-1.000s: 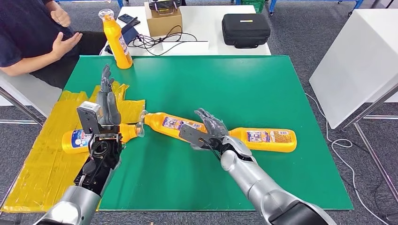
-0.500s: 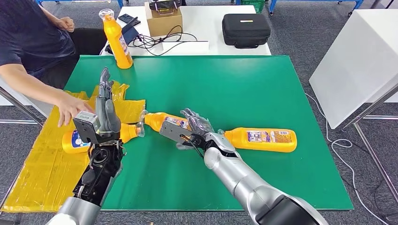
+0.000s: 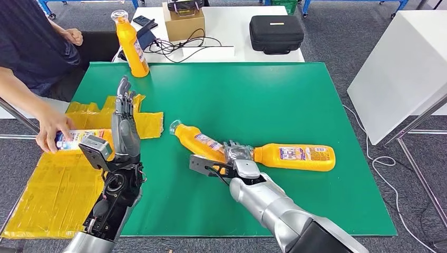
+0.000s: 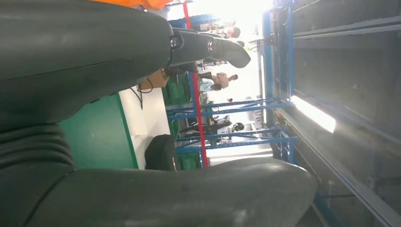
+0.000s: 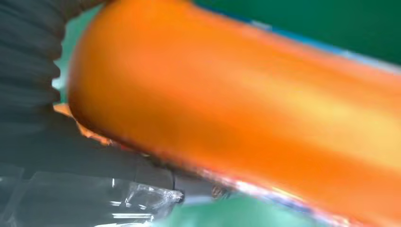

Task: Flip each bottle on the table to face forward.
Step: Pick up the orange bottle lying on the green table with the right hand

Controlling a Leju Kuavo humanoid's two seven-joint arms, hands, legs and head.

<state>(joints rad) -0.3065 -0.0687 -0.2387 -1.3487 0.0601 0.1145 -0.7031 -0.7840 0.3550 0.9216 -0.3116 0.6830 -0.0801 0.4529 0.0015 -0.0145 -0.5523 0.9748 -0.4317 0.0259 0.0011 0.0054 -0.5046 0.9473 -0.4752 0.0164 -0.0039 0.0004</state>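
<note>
Right hand [image 3: 238,158] wraps the base of a lying orange plastic bottle with printed label [image 3: 201,143], mid green table mat [image 3: 274,95]; its clear cap end points toward the far left and looks lifted off the mat, though that is hard to judge. The right wrist view is blurred orange. Just beside that hand lies a second orange bottle [image 3: 295,157], flat, cap end near the hand, base toward the mat's right edge. Left hand [image 3: 125,126] stands upright with fingers straight and apart, holding nothing, above the mat's left edge by crumpled yellow plastic sheeting [image 3: 52,184]. A person's hand [image 3: 50,129] grips a third orange bottle [image 3: 79,138] over that sheeting. A fourth orange bottle [image 3: 130,45] stands upright at the far left corner. The far middle and right of the mat lie bare.
</note>
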